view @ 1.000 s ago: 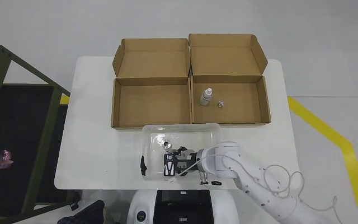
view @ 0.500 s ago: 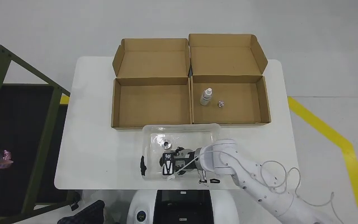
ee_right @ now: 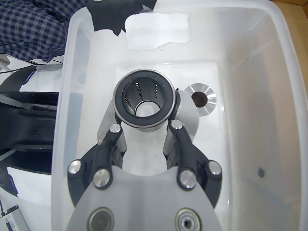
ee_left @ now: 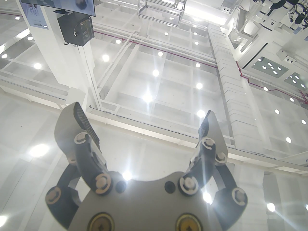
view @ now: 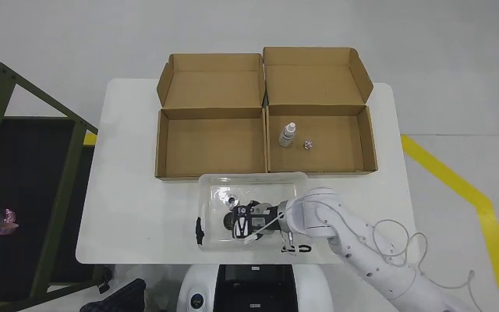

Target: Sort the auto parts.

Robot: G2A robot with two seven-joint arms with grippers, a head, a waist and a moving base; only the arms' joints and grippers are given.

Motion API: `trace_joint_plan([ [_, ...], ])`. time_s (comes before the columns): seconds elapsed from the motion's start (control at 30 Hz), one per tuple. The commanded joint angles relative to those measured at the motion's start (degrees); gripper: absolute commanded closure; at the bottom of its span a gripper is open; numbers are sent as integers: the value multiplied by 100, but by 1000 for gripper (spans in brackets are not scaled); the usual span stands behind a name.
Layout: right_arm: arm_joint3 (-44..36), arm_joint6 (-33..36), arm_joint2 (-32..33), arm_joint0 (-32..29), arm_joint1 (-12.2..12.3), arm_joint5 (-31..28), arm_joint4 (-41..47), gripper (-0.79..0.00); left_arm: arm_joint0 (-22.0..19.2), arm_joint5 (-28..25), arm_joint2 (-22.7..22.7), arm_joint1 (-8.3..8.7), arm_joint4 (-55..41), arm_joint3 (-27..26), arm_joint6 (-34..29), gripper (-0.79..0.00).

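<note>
A clear plastic bin (view: 249, 178) stands at the table's front edge. Inside it my right gripper (view: 242, 225) is shut on a steel linear bearing (ee_right: 144, 102) with a black end ring, a finger on each side of the sleeve. Right beside the bearing, a silver cone-shaped part (ee_right: 201, 98) with a centre hole rests on the bin (ee_right: 284, 25) floor. The same silver part (view: 227, 196) lies toward the bin's far side. My left gripper (ee_left: 142, 111) is open, holds nothing and points up at the ceiling.
Two open cardboard boxes stand behind the bin. The left box (view: 210, 147) has nothing in it. The right box (view: 343, 148) holds a small white bottle (view: 288, 134) and a small metal piece (view: 309, 143). Black tape (ee_right: 120, 8) sticks to the bin's rim.
My right gripper has shifted a little inside the bin, toward its far right, with its wrist turned slightly. The boxes and their contents have not moved.
</note>
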Motion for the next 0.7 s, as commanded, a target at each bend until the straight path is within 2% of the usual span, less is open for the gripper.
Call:
trace_joint_plan([
  [0.0,-21,-32,84,-22,22,-42,61,0,0,0,0,0,0,0,0,-785],
  [0.37,-67,-112,514,-130,142,-82,89,0,0,0,0,0,0,0,0,-785],
  [0.67,221,-205,571,-71,153,101,-269,0,0,0,0,0,0,0,0,-785],
])
